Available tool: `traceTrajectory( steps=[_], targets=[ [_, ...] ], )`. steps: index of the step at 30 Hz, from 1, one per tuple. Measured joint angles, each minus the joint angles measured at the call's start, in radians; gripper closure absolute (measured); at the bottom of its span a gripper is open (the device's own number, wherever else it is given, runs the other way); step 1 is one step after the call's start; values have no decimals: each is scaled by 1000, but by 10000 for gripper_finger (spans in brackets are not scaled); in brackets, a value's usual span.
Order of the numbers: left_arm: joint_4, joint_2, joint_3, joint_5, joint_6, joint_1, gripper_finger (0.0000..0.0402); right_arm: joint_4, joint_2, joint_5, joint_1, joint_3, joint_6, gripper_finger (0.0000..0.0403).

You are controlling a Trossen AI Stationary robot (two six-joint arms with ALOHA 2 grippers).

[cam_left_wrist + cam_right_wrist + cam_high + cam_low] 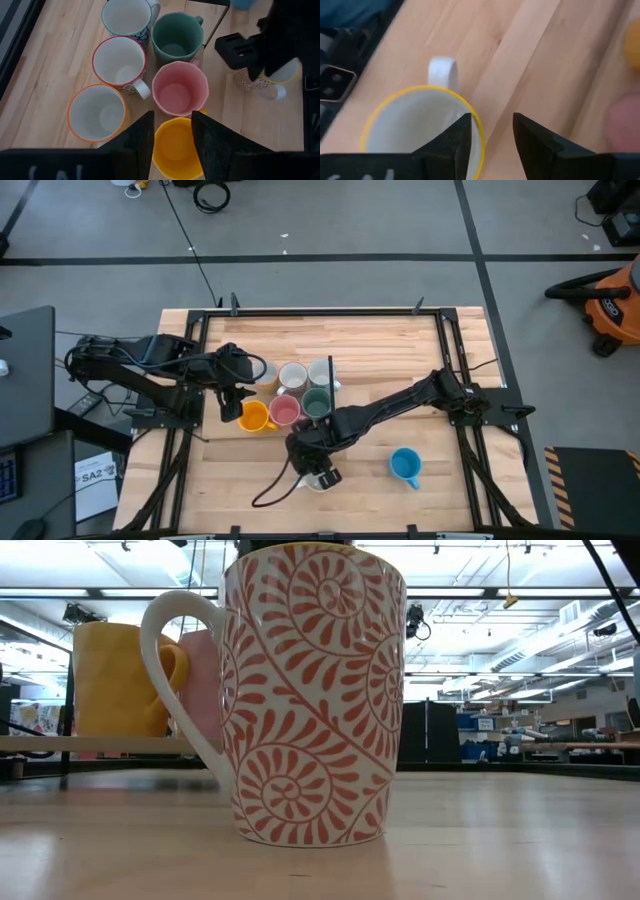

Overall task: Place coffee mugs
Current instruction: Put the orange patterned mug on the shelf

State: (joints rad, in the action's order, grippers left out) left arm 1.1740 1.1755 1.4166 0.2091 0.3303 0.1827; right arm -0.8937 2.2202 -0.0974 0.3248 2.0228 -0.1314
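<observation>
Now on the wooden table (420,410): six mugs clustered near the middle, yellow mug (253,416) and pink mug (284,411) in front. Hovering above the yellow one, left gripper (171,131), jaws parted, holding nothing. Nearer the front edge, right gripper (491,131), jaws apart, straddling the rim of the patterned mug (315,700). Alone off right, blue mug (405,465).

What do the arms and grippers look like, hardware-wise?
Both are dark, near-black jointed arms on black frame rails. The left gripper and right gripper each have two flat, matte black fingers. A black cable trails across the light wooden table by the right arm.
</observation>
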Motion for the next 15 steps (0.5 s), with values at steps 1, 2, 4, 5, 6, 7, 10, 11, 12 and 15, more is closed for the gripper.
traceTrajectory(
  steps=[1,2,4,5,6,7,10,11,12,15],
  targets=[
    [0,0,0,0,0,0,264,-5,-2,0,0,17,0,253],
    [0,0,0,0,0,0,264,-12,-4,0,1,39,-1,253],
    [0,0,0,0,0,0,264,-51,-15,0,2,85,-2,253],
    [-2,0,0,0,0,0,264,-71,-18,0,2,110,-2,253],
    [-3,0,0,0,0,0,264,-97,-24,0,2,137,-3,254],
    [-6,0,-1,0,0,0,264,-133,-30,2,3,159,-3,254],
    [-17,3,-1,0,-1,0,264,-211,-59,6,3,214,-3,254],
    [-24,3,-1,0,-1,0,264,-234,-76,15,4,224,-3,254],
    [-34,3,-1,0,-1,0,264,-261,-92,27,6,229,-3,254],
    [-79,3,-1,0,0,0,264,-329,-147,56,13,230,2,254]
  ],
)
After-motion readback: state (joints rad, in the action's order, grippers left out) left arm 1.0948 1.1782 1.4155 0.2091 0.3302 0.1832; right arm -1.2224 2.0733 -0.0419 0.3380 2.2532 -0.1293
